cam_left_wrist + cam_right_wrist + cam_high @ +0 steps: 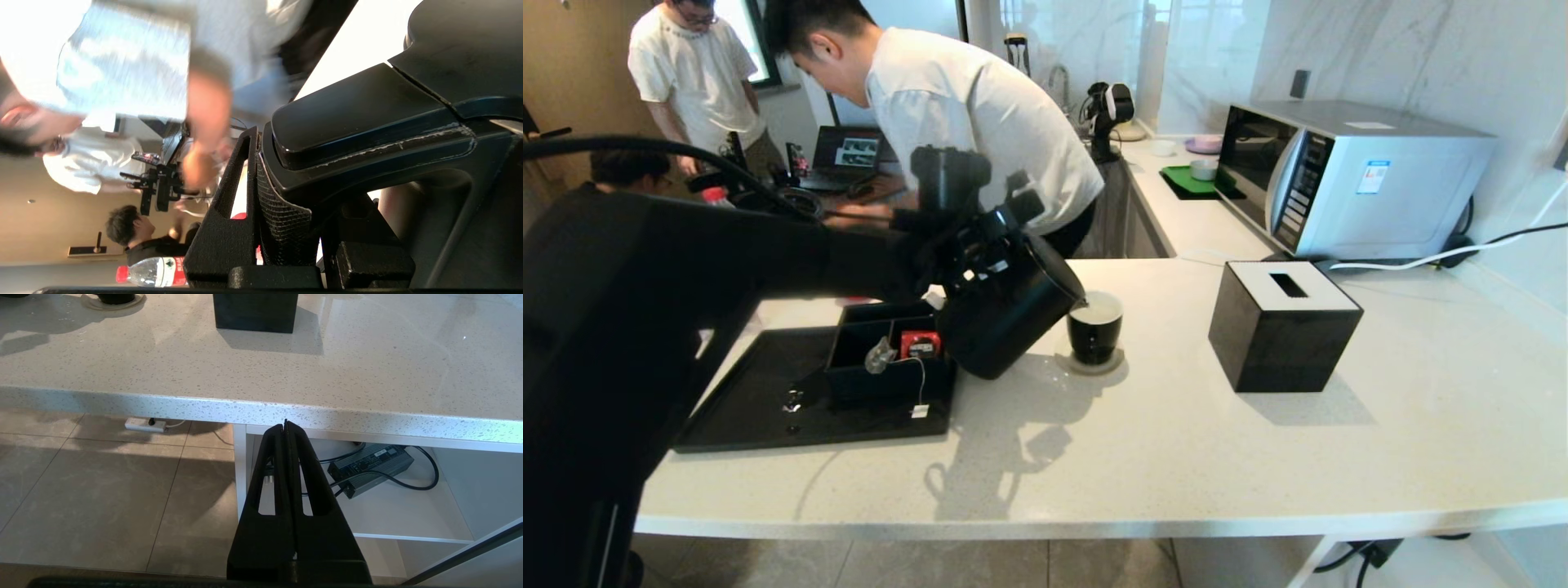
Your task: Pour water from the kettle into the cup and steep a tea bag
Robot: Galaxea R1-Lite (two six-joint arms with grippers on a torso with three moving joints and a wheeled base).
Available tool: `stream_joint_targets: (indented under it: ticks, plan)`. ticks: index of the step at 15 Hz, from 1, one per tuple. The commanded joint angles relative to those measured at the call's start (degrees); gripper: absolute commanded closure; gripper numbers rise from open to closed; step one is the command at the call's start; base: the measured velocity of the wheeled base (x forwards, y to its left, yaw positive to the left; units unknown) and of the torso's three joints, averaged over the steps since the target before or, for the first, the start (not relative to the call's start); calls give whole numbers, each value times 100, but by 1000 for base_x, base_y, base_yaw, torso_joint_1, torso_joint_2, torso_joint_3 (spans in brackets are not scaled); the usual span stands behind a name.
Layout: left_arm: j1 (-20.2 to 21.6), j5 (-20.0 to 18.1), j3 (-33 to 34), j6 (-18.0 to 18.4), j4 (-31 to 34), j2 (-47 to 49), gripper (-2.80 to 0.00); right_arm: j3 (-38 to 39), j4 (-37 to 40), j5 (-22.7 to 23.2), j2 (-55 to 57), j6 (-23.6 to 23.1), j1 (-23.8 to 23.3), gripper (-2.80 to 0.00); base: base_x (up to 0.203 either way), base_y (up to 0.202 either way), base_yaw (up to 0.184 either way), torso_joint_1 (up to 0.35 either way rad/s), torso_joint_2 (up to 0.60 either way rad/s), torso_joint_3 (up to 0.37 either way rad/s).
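Observation:
The matte black kettle [1005,314] is tilted over to the right, its spout at the rim of the small black cup [1094,328], which stands on a round coaster. My left gripper [968,245] is shut on the kettle's handle [367,118], with a textured finger pad [282,220] pressed against it. The greyish tea bag [879,357] lies in the black divided box [882,377], its string and white tag [920,411] hanging over the front. My right gripper [286,424] hangs shut and empty in front of the counter's front edge.
A red sachet [920,344] lies in the box, which sits on a black tray [768,408]. A black tissue box [1282,322] stands right of the cup, a microwave [1347,175] behind it. A person leans over behind the kettle. A red-capped bottle [153,271] shows in the left wrist view.

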Motion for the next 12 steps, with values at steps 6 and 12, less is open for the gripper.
stream_joint_targets:
  ticks: [6,12]
  plan:
    - [0,-32,-129,74,84,4,0,0,6,5,7,-5,2,0,0,0,0,0,0,0]
    - [0,-41,-171,162,93,4,0,0,6,5,7,-5,2,0,0,0,0,0,0,0]
